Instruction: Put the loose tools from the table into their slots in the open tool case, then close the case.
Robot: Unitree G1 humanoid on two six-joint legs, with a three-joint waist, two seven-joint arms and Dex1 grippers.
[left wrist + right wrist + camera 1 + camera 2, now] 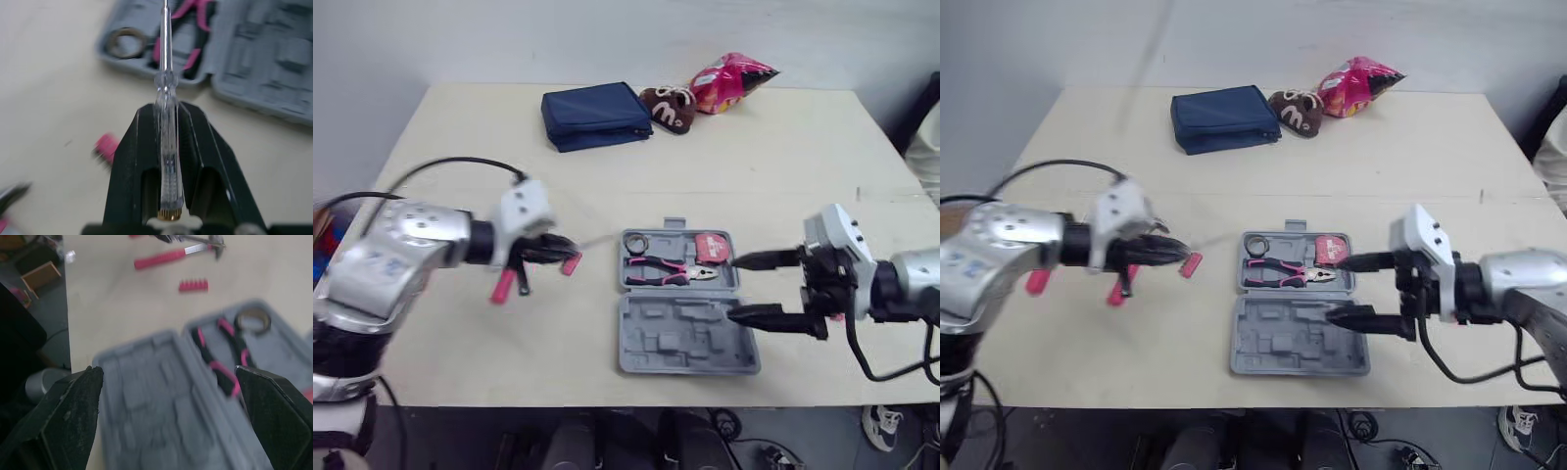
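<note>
**Head view.** My left gripper (563, 250), left of centre, is clamped on the clear-handled screwdriver (597, 238). Its blade is levelled toward the open tool case (685, 343) at lower centre, so I judge this a carry toward a slot. The case's upper half holds pink pliers (666, 269), a metal ring (636, 241) and a red tape measure (712, 247); the moulded lower half is unfilled. My right gripper (732, 289), at the case's right edge, has its fingers well apart and holds nothing, probably to steady the case. A pink bit strip (571, 263) and a pink-handled tool (502, 286) lie loose by the left gripper. At upper centre, well apart from the work, sit a navy pouch (595, 116), a brown packet (668, 106) and a pink snack bag (732, 76).

**Left wrist view.** Both fingers (132, 161) pinch the handle. The shaft points at the ring and pliers, whose recesses are taken.

**Right wrist view.** The fingers (73, 416) are spread above the case. Beyond the bit strip lies a pink-handled hammer (164, 257).
</note>
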